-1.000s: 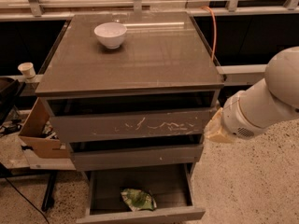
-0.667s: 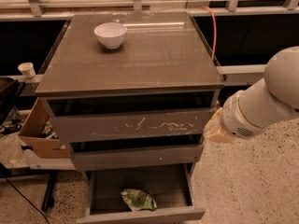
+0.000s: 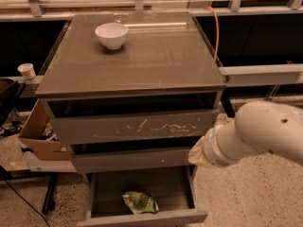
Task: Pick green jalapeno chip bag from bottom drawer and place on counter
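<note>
Camera view: holding the gripper [image 3: 196, 154] beside the cabinet's right edge, with the green jalapeno chip bag [image 3: 140, 202] lying in the open bottom drawer [image 3: 142, 217].

Reaching in from the right with a white arm [image 3: 265, 131], setting the gripper's tan tip just right of the middle drawer front [image 3: 132, 159], above the bottom drawer's right side and well apart from the bag; cannot tell whether open or closed. Showing the bag crumpled around the middle of the drawer floor, close to the low near panel. Carrying only a white bowl [image 3: 111, 34] near the back of the table [image 3: 156, 65], a little left of centre. Showing a scratched top drawer front [image 3: 137, 126] below the table, a cardboard box [image 3: 40, 136] left of the cabinet, and an orange cable [image 3: 217, 32] dropping past the far right edge.
</note>
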Controlling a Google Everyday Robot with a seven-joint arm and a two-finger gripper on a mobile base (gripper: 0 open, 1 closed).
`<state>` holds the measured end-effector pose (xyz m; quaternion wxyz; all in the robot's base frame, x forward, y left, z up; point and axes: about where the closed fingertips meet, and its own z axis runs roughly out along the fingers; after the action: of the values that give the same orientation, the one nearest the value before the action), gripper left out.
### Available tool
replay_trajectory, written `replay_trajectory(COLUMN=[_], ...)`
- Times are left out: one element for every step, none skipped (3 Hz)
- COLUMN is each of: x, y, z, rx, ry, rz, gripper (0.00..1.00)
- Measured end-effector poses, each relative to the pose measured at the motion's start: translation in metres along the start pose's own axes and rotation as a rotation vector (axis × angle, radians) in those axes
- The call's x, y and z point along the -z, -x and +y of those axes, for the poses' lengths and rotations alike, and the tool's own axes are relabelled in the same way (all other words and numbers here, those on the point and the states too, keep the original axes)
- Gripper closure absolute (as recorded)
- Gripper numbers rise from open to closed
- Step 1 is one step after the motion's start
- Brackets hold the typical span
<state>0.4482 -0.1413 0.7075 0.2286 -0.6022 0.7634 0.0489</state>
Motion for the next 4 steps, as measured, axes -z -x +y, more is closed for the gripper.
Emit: replay_trajectory(x=[-0.066, -0.067, -0.067, -0.111], y=[-0.007, -0.004, -0.004, -0.014], z=[0.013, 0.004, 0.004, 0.001], rx=[0.01, 0.006, 0.006, 0.018], ry=[0.01, -0.023, -0.023, -0.039], rz=[-0.037, -0.053, -0.053, -0.045], gripper=[1.0, 1.0, 1.0, 1.0])
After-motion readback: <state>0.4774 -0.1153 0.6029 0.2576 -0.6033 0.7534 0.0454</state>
